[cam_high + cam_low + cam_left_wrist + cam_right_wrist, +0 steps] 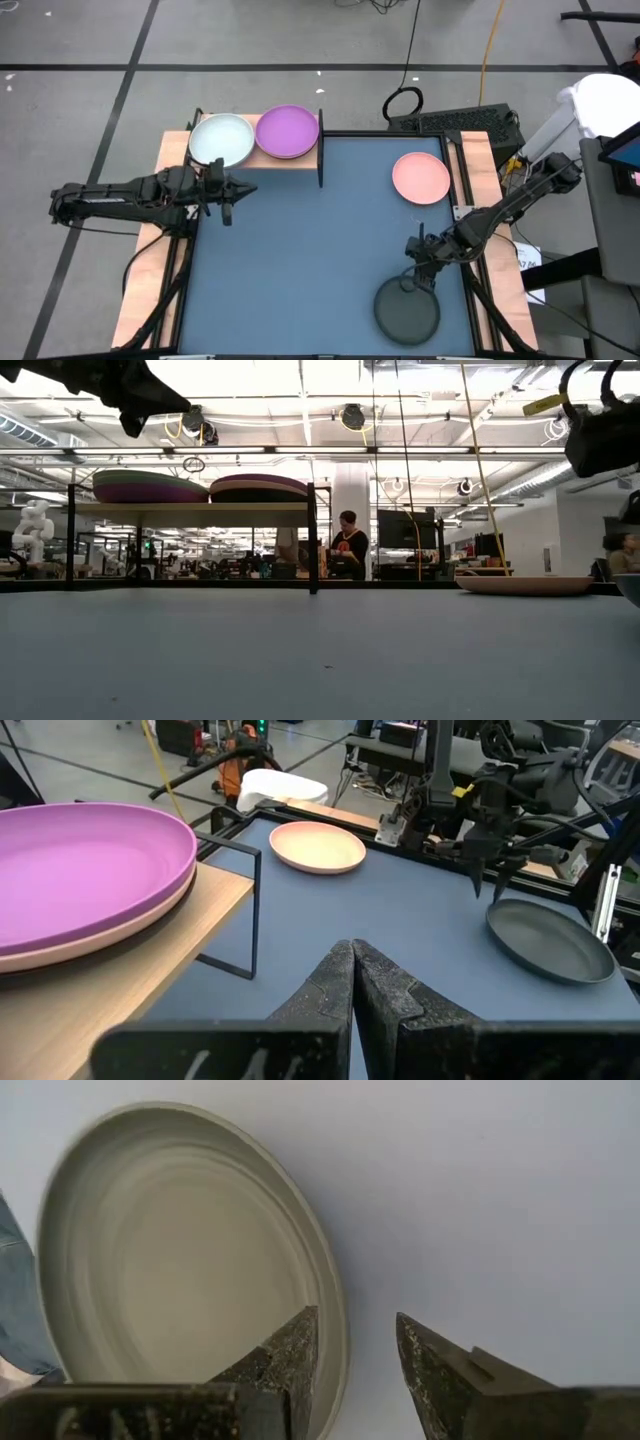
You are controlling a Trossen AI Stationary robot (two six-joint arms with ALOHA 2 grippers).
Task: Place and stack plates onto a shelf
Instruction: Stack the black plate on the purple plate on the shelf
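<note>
- Wooden shelf [300, 160] at the table's far-left corner carries two stacks; a pale green plate [222, 140] tops one, a purple plate [288, 131] the other, over a pink one.
- Left to shelve, we judge: the pink plate [421, 177] and the black plate [407, 308], both on the table [300, 260].
- Right gripper [418, 280], fingers apart, straddles the black plate's rim; left gripper [226, 200], fingers together, empty beside the shelf.

We count four plate spots from above: one pale plate [221, 140] and one purple plate [288, 131] topping two stacks on one shelf [300, 160], one pink plate [421, 177] and one black plate [407, 309] on the table [320, 250]. A pink plate [90, 945] lies under the purple one. Two pincers: left [228, 193], right [418, 270].
</note>
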